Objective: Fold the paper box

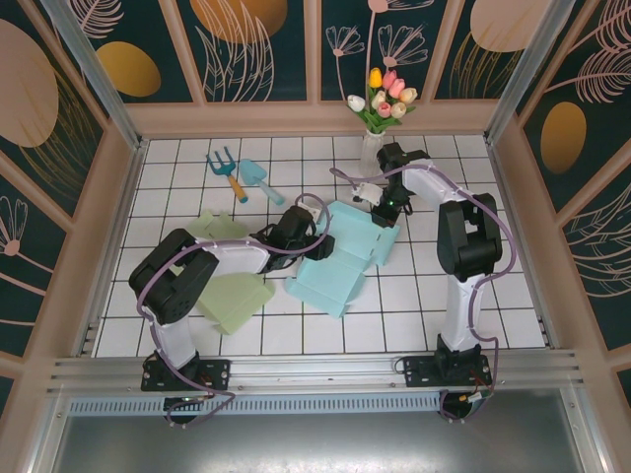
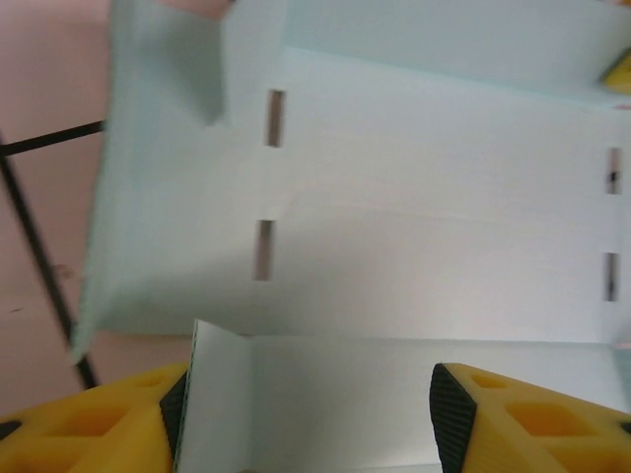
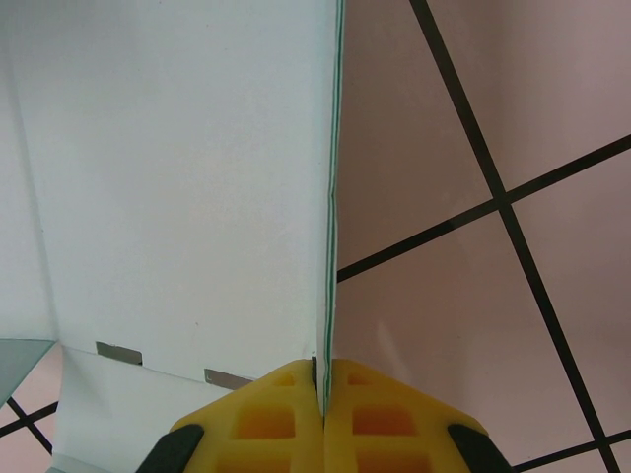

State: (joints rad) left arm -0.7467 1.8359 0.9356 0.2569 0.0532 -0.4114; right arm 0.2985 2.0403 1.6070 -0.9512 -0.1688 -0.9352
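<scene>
The pale blue paper box (image 1: 330,281) lies half-folded in the middle of the desk (image 1: 424,305). The left end effector (image 2: 306,394) is spread, with a flap on the box's left side between its fingers. Farther back, the right end effector (image 3: 323,379) is pressed together, pinching the box's upright right wall.

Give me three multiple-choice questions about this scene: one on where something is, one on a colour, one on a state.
1. Where on the table does the vase stand? A near edge; B far edge; C middle.
2. What colour is the paper box? A pink; B yellow; C light blue.
3. How is the right hand? A wide open; B shut on a paper box edge; C shut on nothing.
Answers: 1 B, it stands on the farthest tile row. 2 C, the sheet looks pale blue from above and from both wrists. 3 B, it pinches the upright sheet edge.
</scene>
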